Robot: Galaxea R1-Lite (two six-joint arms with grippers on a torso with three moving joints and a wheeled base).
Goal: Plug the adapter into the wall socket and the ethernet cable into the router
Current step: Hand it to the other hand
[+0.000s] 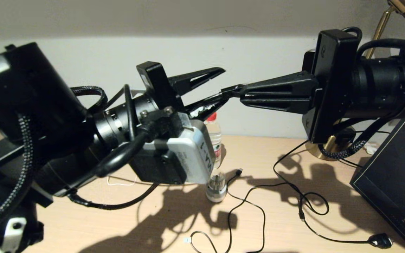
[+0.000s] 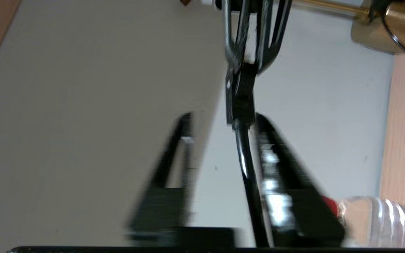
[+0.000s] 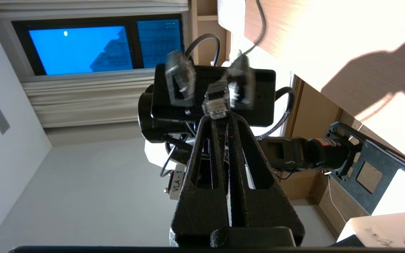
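Note:
My right gripper (image 1: 225, 92) is held up in the air, shut on the ethernet cable's connector (image 3: 216, 104), whose clear tip sticks out past the fingertips. Facing it, my left gripper (image 1: 225, 85) is open. The black ethernet cable (image 2: 250, 168) runs back between the left fingers, close along one of them (image 2: 276, 165). In the left wrist view the connector (image 2: 242, 102) sits just past the left fingertips, pinched by the right gripper (image 2: 245, 66). The adapter, the wall socket and the router are out of view.
On the wooden desk (image 1: 280, 228) stand a water bottle (image 1: 214, 135) and a round white-and-clear plug (image 1: 216, 187). Loose black cables (image 1: 304, 202) loop across it. A brass lamp base (image 1: 323, 150) and a black box (image 1: 396, 182) are at the right.

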